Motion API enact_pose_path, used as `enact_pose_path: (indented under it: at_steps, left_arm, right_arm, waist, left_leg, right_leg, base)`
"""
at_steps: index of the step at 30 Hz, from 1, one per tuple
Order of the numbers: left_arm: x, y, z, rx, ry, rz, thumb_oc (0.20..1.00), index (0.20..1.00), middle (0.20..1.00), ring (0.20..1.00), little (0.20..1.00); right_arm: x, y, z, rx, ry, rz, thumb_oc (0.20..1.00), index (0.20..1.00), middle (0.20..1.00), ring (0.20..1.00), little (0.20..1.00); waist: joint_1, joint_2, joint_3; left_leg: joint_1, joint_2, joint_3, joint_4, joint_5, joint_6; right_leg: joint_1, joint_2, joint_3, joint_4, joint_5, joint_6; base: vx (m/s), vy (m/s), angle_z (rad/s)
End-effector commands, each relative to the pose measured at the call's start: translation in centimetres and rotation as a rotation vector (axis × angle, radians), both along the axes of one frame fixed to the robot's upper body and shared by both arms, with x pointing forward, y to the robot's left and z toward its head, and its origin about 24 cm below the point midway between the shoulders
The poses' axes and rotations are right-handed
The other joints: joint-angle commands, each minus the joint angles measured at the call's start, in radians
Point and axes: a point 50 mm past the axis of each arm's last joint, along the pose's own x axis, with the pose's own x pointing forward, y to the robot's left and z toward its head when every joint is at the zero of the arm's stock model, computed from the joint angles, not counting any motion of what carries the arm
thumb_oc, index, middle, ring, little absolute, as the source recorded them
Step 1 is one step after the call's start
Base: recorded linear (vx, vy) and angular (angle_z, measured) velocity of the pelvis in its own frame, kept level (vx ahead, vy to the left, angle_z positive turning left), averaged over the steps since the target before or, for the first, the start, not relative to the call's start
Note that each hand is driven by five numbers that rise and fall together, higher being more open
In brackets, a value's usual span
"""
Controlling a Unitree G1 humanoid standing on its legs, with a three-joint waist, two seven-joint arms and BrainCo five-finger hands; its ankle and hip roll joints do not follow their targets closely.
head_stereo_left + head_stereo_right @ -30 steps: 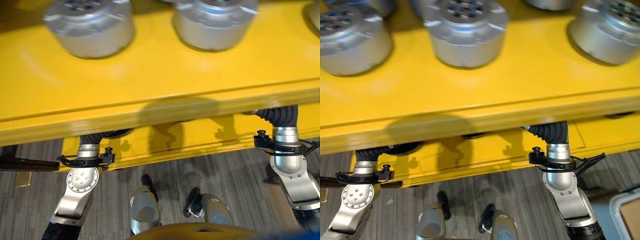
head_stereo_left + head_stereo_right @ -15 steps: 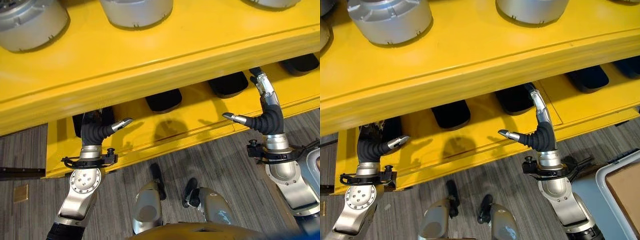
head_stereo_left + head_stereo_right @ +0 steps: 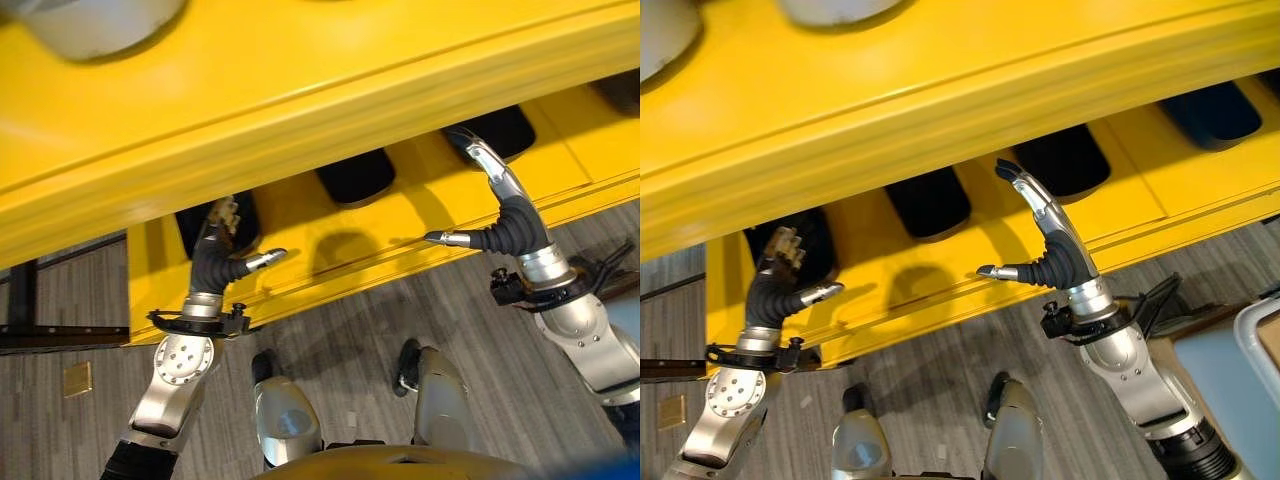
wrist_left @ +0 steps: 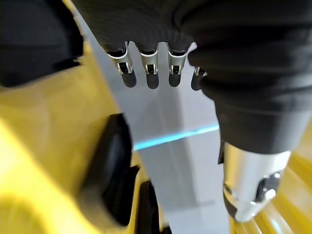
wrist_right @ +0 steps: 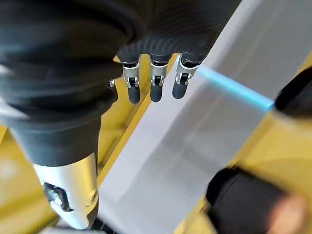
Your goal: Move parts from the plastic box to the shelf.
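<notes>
Both the left hand point(image 3: 222, 255) and right hand point(image 3: 497, 205) hang open and empty, fingers straight, before the yellow shelf point(image 3: 300, 90), where a grey part point(image 3: 90, 22) already sits on top, suggesting a delivery just made.

Yellow shelf point(image 3: 300, 110) (black parts point(image 3: 356, 177) beneath), silver part point(image 3: 95, 25), grey streaked floor point(image 3: 330, 340).

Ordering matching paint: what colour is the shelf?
Yellow shelf, clearest in the right eye view.
</notes>
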Motion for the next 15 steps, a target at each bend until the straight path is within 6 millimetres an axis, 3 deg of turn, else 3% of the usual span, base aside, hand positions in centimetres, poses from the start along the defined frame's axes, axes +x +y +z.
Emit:
enact_pose_path:
  at_steps: [1,2,4,6,7,9,10,15]
  left_arm:
    - [-1.3,0.4,2.3,0.022,-0.128,-0.063,1.0,1.0,1.0,1.0,1.0]
    - [-1.2,0.2,2.2,0.016,-0.116,-0.079,1.0,1.0,1.0,1.0,1.0]
    - [-0.8,0.3,1.8,0.011,-0.065,-0.113,1.0,1.0,1.0,1.0,1.0]
    - [-0.7,0.4,1.8,0.032,-0.051,-0.143,1.0,1.0,1.0,1.0,1.0]
    - [-0.8,0.4,1.8,0.037,-0.031,-0.175,1.0,1.0,1.0,1.0,1.0]
    - [-0.8,0.7,2.1,0.054,-0.035,-0.189,1.0,1.0,1.0,1.0,1.0]
    - [-0.6,0.5,2.8,0.078,-0.039,-0.284,1.0,1.0,1.0,1.0,1.0]
    - [-0.1,-0.3,3.5,0.181,-0.055,-0.377,1.0,1.0,1.0,1.0,1.0]
  right_arm:
    - [-0.2,1.4,1.9,0.04,0.001,0.147,1.0,1.0,1.0,1.0,1.0]
    - [-0.1,1.4,2.1,0.029,0.01,0.155,1.0,1.0,1.0,1.0,1.0]
    - [0.2,1.3,2.2,0.05,0.066,0.176,1.0,1.0,1.0,1.0,1.0]
    - [0.1,1.4,2.2,0.05,0.075,0.192,1.0,1.0,1.0,1.0,1.0]
    - [-0.1,1.7,2.3,0.031,0.071,0.22,1.0,1.0,1.0,1.0,1.0]
    - [-0.3,1.8,2.6,0.016,0.064,0.242,1.0,1.0,1.0,1.0,1.0]
    - [-0.6,1.8,3.1,0.02,0.057,0.259,1.0,1.0,1.0,1.0,1.0]
    - [-0.5,1.7,3.9,-0.032,0.037,0.283,1.0,1.0,1.0,1.0,1.0]
  waist:
    - [0.012,-0.001,-0.023]
    - [0.008,0.008,-0.016]
    - [-0.001,0.021,-0.004]
    - [0.013,0.02,0.001]
    - [0.031,0.014,0.008]
    - [0.041,0.004,0.014]
    - [0.054,-0.011,0.025]
    - [0.074,-0.033,0.074]
  left_leg:
    - [0.019,0.022,-0.022,-0.001,0.072,-0.112]
    - [0.01,0.012,-0.014,0.024,0.052,-0.108]
    - [0.0,-0.031,0.023,0.081,-0.066,-0.084]
    - [-0.022,-0.053,0.003,0.117,-0.114,-0.059]
    - [-0.05,-0.069,-0.055,0.157,-0.15,-0.057]
    - [-0.06,-0.074,-0.061,0.167,-0.188,-0.048]
    - [-0.062,-0.06,-0.037,0.135,-0.184,-0.062]
    - [-0.147,-0.027,-0.047,0.249,-0.202,-0.069]
  right_leg:
    - [0.111,-0.002,-0.06,-0.013,-0.028,0.009]
    - [0.112,-0.013,-0.06,-0.019,-0.019,0.014]
    - [0.129,-0.062,-0.05,-0.054,0.038,0.069]
    - [0.135,-0.076,-0.028,-0.098,0.1,0.082]
    - [0.145,-0.07,0.009,-0.137,0.126,0.101]
    - [0.158,-0.082,0.008,-0.168,0.155,0.117]
    - [0.181,-0.11,-0.028,-0.188,0.17,0.15]
    - [0.176,-0.129,-0.055,-0.154,0.172,0.151]
  base:
    - [-0.08,0.336,0.28]
    - [-0.07,0.431,0.08]
    - [-0.03,0.402,-0.04]
    - [-0.04,0.225,0.14]
    - [-0.06,0.13,0.04]
    - [-0.06,0.016,-0.06]
    - [-0.14,-0.043,0.04]
    - [-0.13,-0.109,0.23]
